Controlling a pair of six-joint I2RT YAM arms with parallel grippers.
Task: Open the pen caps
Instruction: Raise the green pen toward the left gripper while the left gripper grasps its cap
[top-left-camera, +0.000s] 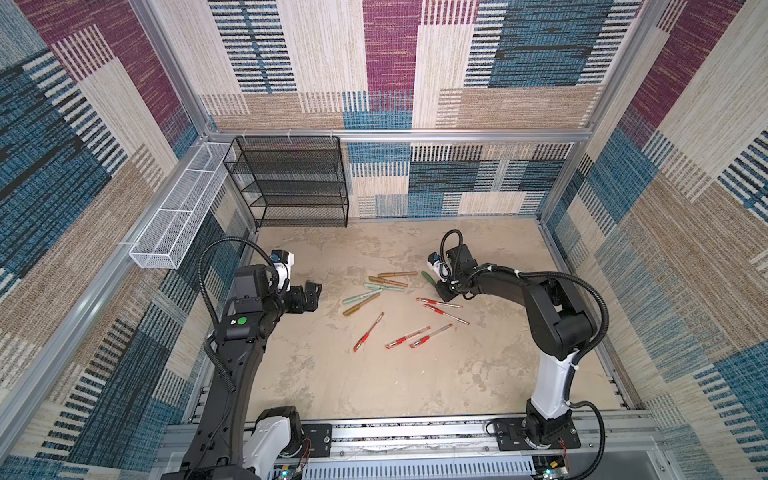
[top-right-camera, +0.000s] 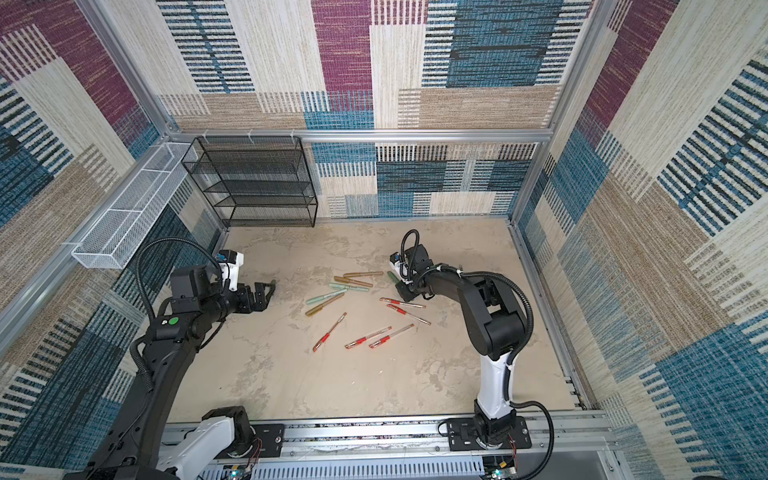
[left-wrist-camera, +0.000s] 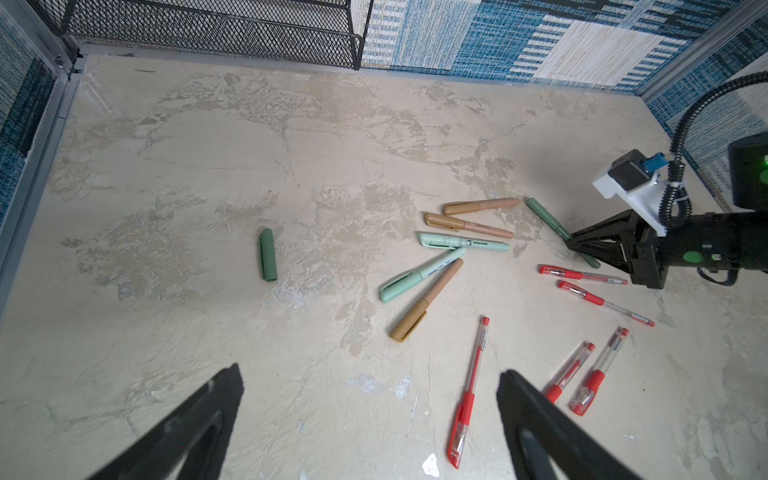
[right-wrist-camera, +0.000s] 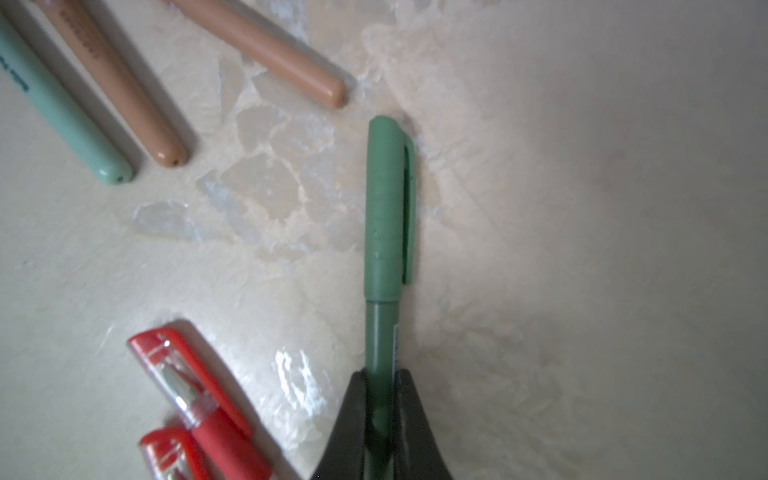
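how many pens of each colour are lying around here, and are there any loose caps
red pens: 5
golden brown pens: 3
pale mint pens: 2
dark green pen, gripped by the right gripper: 1
loose dark green cap: 1
total: 11 pens and 1 loose cap, 12 things

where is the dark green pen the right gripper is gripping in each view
Both top views: dark green pen just right of the pen pile, at the tip of the right gripper.
Left wrist: beyond the pile, slanting into that gripper.
Right wrist: fills the middle, cap on, barrel between shut jaws.
Shared landmark: peach-barrelled pen ending near that cap.
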